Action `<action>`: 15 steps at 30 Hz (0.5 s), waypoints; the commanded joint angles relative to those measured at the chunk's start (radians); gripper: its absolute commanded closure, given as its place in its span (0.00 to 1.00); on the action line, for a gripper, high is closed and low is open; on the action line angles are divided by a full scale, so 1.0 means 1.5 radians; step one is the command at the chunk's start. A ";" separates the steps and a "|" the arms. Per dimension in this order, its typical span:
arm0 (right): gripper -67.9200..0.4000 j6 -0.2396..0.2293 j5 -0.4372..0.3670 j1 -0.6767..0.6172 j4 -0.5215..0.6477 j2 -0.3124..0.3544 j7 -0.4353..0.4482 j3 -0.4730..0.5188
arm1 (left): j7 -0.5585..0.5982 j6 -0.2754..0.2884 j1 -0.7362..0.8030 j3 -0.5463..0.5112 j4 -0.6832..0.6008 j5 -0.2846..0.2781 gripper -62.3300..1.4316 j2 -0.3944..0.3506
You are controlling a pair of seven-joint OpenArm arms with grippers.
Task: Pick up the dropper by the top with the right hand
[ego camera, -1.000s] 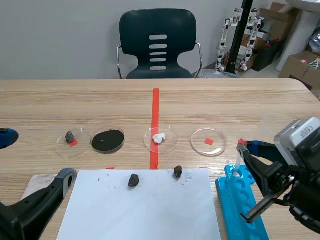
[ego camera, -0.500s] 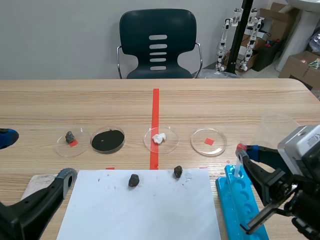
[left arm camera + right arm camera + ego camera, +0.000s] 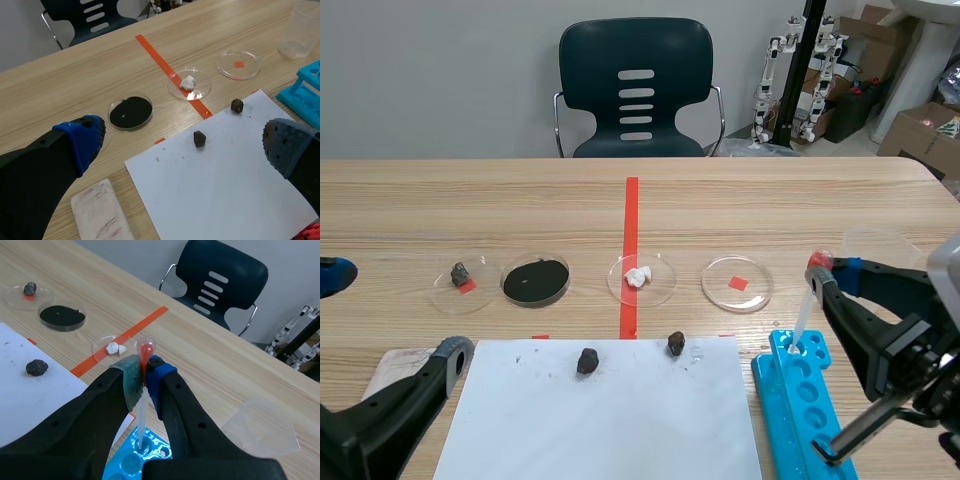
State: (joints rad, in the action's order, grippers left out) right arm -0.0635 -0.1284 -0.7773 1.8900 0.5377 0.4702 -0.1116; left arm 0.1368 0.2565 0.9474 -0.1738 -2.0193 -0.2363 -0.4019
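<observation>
Dropper (image 3: pixel 142 416): slim clear tube, round red bulb. Pinched just below bulb between dotted pads of right gripper (image 3: pixel 145 376), jaws closed on it. Held near upright, tip at end hole of blue plastic rack (image 3: pixel 798 405). Left gripper (image 3: pixel 185 145) spread wide, nothing held, over white paper sheet (image 3: pixel 220 190).

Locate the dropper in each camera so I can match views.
Scene view: dropper at the right, in the right gripper, tip at the blue rack.
Left wrist view: not in it.
Right wrist view: pinched between the pads, over the rack.
Shared landmark: the blue rack.
</observation>
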 commanded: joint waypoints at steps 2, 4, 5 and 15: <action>0.99 0.008 -0.005 -0.018 0.040 0.000 0.010 0.022 | 0.005 -0.001 -0.001 -0.004 -0.003 -0.005 0.00 0.000; 0.99 0.008 -0.005 -0.032 0.062 0.000 0.010 0.032 | 0.005 -0.001 -0.001 -0.004 -0.003 -0.005 0.00 0.000; 0.99 0.008 -0.005 -0.038 0.073 0.000 0.010 0.036 | 0.005 -0.001 -0.001 -0.004 -0.003 -0.005 0.00 0.000; 0.99 0.012 -0.010 -0.071 0.171 0.000 0.004 0.063 | 0.005 -0.001 -0.001 -0.004 -0.003 -0.005 0.00 0.000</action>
State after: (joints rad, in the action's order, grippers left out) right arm -0.0555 -0.1326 -0.8825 2.1342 0.5377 0.4698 -0.0254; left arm 0.1307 0.2562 0.9474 -0.1738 -2.0193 -0.2363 -0.4019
